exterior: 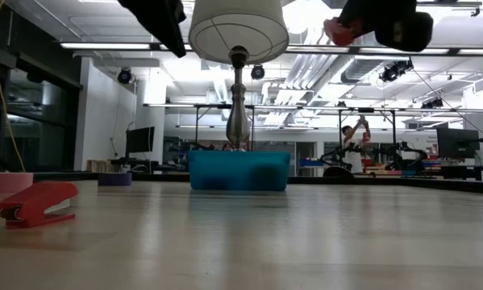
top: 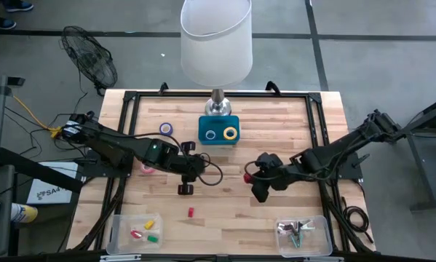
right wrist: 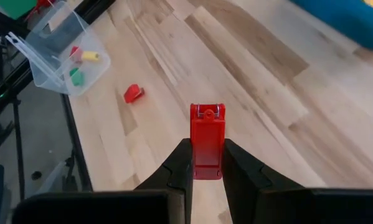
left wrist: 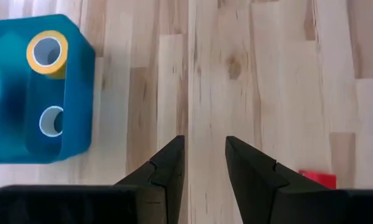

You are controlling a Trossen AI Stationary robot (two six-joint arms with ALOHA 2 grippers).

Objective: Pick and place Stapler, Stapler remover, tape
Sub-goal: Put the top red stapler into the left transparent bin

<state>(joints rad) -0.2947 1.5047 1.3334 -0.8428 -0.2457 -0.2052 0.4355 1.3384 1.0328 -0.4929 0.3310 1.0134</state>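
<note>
Wood-plank table (top: 276, 211), workshop room behind; right claw (right wrist: 206, 163) clamps red stapler (right wrist: 207, 140) aloft; left claw (left wrist: 205, 163) narrowly parted, empty.

Only one partly legible marking, dark letters beginning "SA" on a white flat sheet or box (top: 46, 191) lying on the floor off the wooden table's left edge, at about nine o'clock, the remaining letters too small to read
</note>
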